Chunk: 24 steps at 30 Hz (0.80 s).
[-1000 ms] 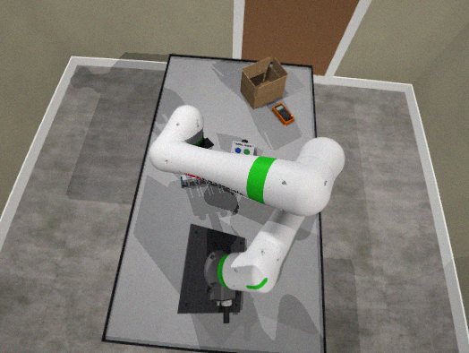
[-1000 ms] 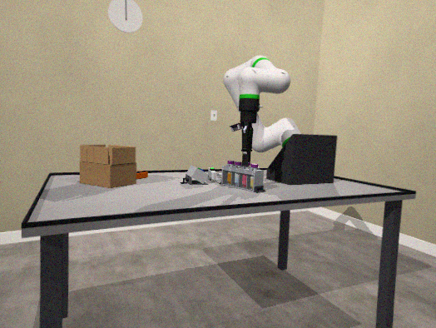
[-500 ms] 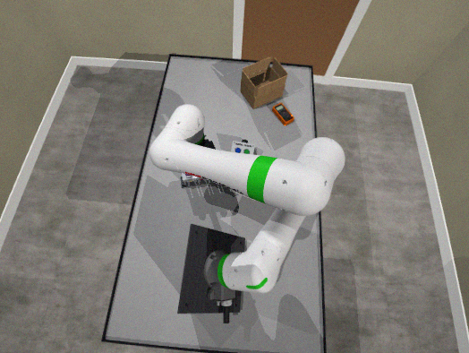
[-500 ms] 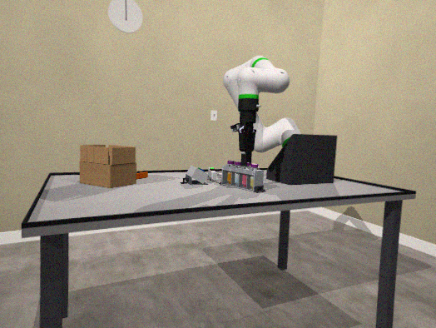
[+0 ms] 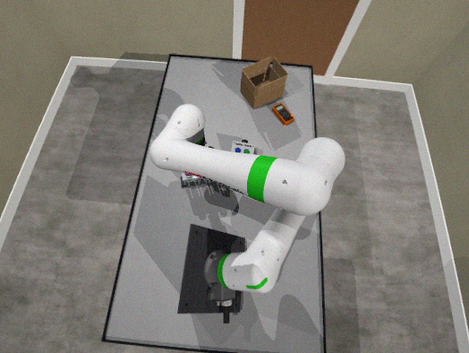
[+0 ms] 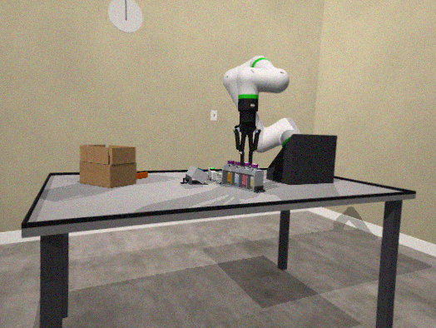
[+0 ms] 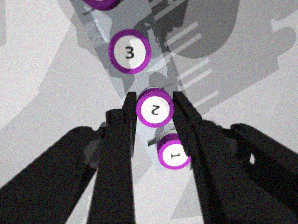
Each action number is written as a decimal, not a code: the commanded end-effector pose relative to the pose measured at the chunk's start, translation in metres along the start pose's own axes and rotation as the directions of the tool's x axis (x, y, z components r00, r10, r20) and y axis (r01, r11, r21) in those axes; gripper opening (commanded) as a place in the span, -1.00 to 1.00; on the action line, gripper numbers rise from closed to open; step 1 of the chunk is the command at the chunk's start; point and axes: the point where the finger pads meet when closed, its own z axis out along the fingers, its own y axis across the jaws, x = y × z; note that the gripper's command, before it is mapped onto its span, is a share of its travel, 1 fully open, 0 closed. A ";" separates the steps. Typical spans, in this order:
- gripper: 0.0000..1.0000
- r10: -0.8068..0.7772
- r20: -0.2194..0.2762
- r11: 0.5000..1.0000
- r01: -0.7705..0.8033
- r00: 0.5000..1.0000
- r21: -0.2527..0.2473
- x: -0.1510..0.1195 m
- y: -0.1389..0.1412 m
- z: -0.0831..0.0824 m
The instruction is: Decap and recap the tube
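The decapping station (image 6: 242, 178) stands mid-table with several purple-capped tubes; in the top view the station (image 5: 197, 181) is mostly hidden under my arm. In the wrist view I see the white-topped caps marked 3 (image 7: 129, 51), 2 (image 7: 154, 108) and 1 (image 7: 174, 154) in a row. My gripper (image 7: 154, 105) points straight down over the rack, and it shows in the exterior view (image 6: 246, 160). Its two black fingers touch cap 2 on both sides, shut on it. I cannot tell whether cap 2 sits on its tube or is raised. The cap tray is hidden by my arm.
The key housing (image 5: 242, 149) with a blue and a green key lies just beyond the rack. A cardboard box (image 5: 263, 81) and an orange meter (image 5: 283, 113) lie at the far end. The black arm pedestal (image 6: 305, 159) stands to the right of the rack in the exterior view.
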 end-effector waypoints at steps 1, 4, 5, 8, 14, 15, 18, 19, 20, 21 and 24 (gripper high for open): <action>-0.41 0.123 -0.003 0.992 -0.123 0.992 0.018 0.000 0.000 -0.001; -0.41 0.123 -0.003 0.992 -0.123 0.992 0.018 0.000 0.000 -0.001; -0.41 0.123 -0.003 0.992 -0.123 0.992 0.018 0.000 0.000 -0.001; -0.18 0.123 -0.003 0.992 -0.123 0.992 0.017 0.000 0.000 0.000; -0.18 0.123 -0.003 0.992 -0.123 0.992 0.017 0.000 0.000 0.000; -0.18 0.123 -0.003 0.992 -0.123 0.992 0.017 0.000 0.000 0.000; -0.18 0.123 -0.003 0.992 -0.123 0.992 0.017 0.000 0.000 0.000; -0.18 0.040 -0.005 0.999 -0.040 0.999 0.017 0.000 0.000 -0.001; -0.18 -0.043 -0.006 0.999 0.043 0.999 0.017 0.000 0.000 -0.001; -0.18 -0.126 -0.007 0.992 0.126 0.992 0.016 0.000 0.000 -0.001; -0.18 -0.197 -0.009 0.980 0.197 0.980 0.016 0.000 0.000 -0.001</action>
